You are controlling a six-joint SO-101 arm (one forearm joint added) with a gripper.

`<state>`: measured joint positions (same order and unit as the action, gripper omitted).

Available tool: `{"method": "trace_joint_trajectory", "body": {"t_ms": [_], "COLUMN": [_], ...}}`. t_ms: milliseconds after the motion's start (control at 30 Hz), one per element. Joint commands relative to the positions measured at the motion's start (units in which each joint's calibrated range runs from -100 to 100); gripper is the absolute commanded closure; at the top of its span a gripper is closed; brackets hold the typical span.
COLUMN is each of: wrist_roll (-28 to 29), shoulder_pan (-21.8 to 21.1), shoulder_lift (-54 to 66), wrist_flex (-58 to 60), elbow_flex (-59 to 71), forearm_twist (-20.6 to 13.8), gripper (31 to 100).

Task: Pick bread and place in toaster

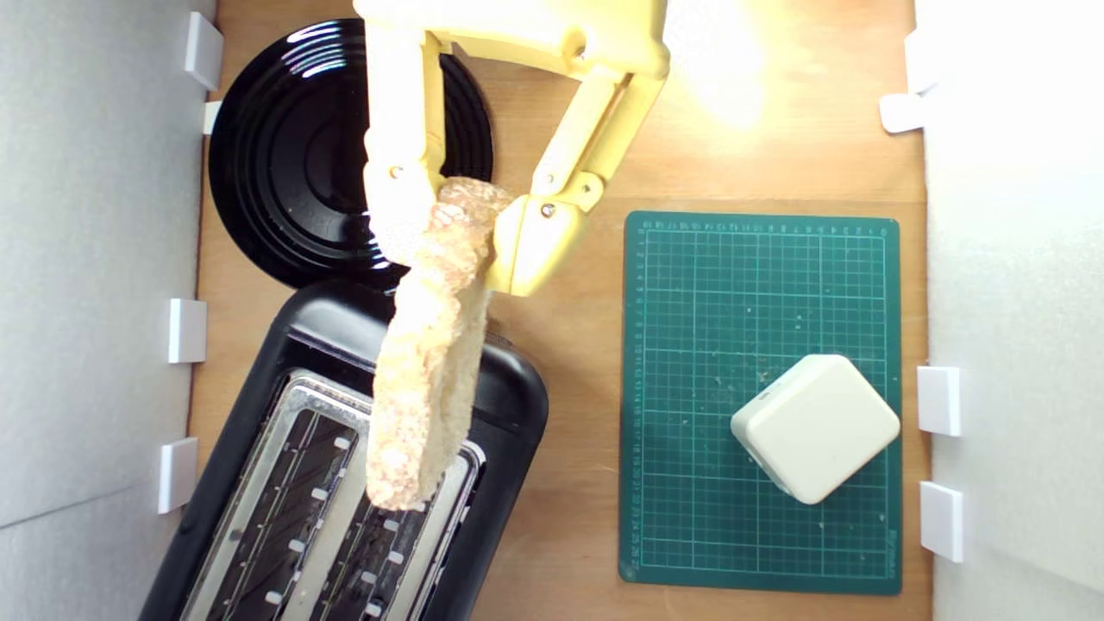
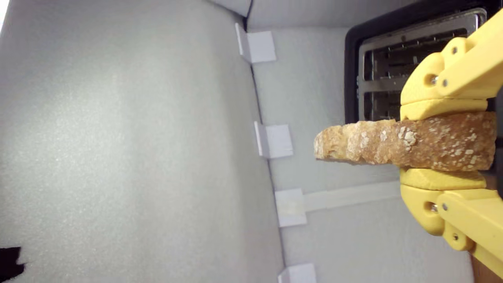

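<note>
A: Starting big: the toaster point(image 1: 345, 483) fills the exterior view's lower left, both slots uncovered, its outer side just beside the white wall point(image 1: 86, 259).

B: And the bread point(image 1: 427, 379)?

A: Pinched at one end by the gripper point(image 1: 453, 228), hanging over the toaster's top. Bare wood lies between the toaster and the green mat point(image 1: 759, 405).

You see a glossy black plate point(image 1: 285, 164) on the wooden table point(image 1: 578, 517). A cream block point(image 1: 815, 427) sits on the green cutting mat point(image 1: 690, 388).
</note>
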<state>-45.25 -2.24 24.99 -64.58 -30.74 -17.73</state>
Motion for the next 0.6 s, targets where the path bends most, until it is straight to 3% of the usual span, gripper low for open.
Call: {"method": "trace_joint_trajectory", "body": {"t_ms": [0,233,567], "wrist_roll": [-3.27,-5.00,-3.85], "shoulder_pan": [3.37,10.70,15.62], "shoulder_lift": [-0.20,-4.36,-10.01], "wrist_flex": [-0.01,0.33,0.84], "elbow_flex": [-2.98,-2.53,-2.53], "forearm_twist": [-0.41,-0.41,-0.32], "gripper": [68.9,69.1,69.1]}}
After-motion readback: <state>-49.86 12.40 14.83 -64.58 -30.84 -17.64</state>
